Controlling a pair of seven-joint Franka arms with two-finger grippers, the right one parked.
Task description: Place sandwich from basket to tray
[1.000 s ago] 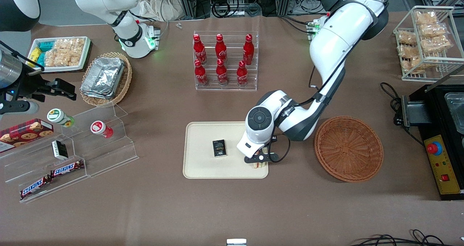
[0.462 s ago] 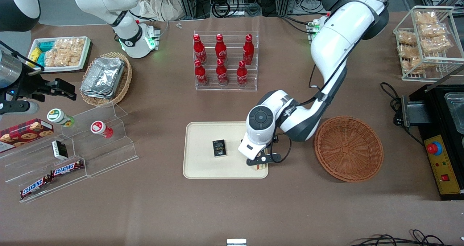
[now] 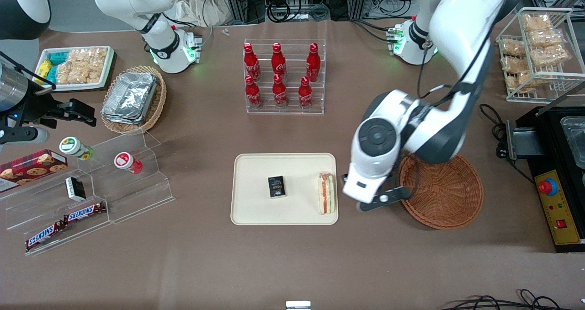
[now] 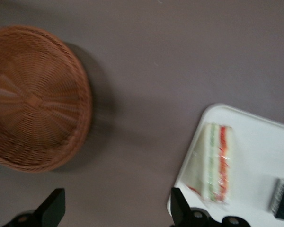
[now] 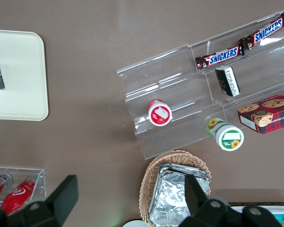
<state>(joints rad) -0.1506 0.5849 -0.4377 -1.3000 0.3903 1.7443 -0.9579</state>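
Brown worktop [image 3: 292,255]: sandwich [image 3: 326,193] lies on tray [image 3: 256,209] beside a small black packet [image 3: 276,186], writing unreadable. Gripper [image 3: 383,199] hovers between tray and basket [image 3: 445,195], fingers [image 4: 53,206] wide, empty. Snickers bars [image 3: 84,212] toward parked arm's end.

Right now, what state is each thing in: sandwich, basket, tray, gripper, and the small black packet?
sandwich: lying on the tray at its edge nearest the basket, free of the gripper.
basket: empty, on the table beside the tray.
tray: holds the sandwich and the packet.
gripper: open, holding nothing, above the table between tray and basket.
small black packet: lying flat mid-tray.
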